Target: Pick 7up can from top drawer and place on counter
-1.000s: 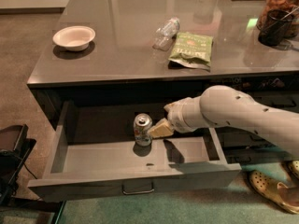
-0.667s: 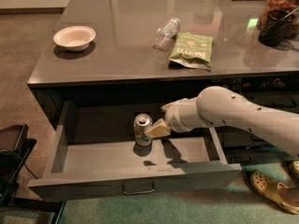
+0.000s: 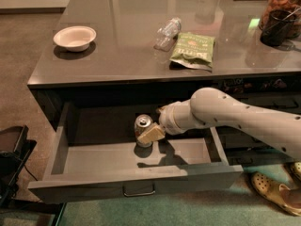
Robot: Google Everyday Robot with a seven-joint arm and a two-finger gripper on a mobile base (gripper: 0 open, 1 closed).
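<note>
The 7up can (image 3: 141, 123), silver with a pull-tab top, stands upright in the middle of the open top drawer (image 3: 131, 182), toward its back. The drawer is wide, shallow and dark grey, with a small metal bar handle (image 3: 138, 190) on its front panel. My gripper (image 3: 149, 132), on the end of the white arm (image 3: 235, 117) reaching in from the right, is down inside the drawer right against the can's right side, with a tan pad in front of the can. The can rests on the drawer floor. The glossy dark grey counter (image 3: 127, 51) lies above.
On the counter are a white bowl (image 3: 74, 36) at the left, a clear plastic bottle (image 3: 168, 33) lying down, a green snack bag (image 3: 193, 49) and dark containers (image 3: 277, 25) at the far right. Sandals (image 3: 275, 192) lie on the floor at right, a black object (image 3: 11, 159) at left.
My arm and gripper have moved slightly left, closer onto the can. The can has stayed in place in the drawer.
</note>
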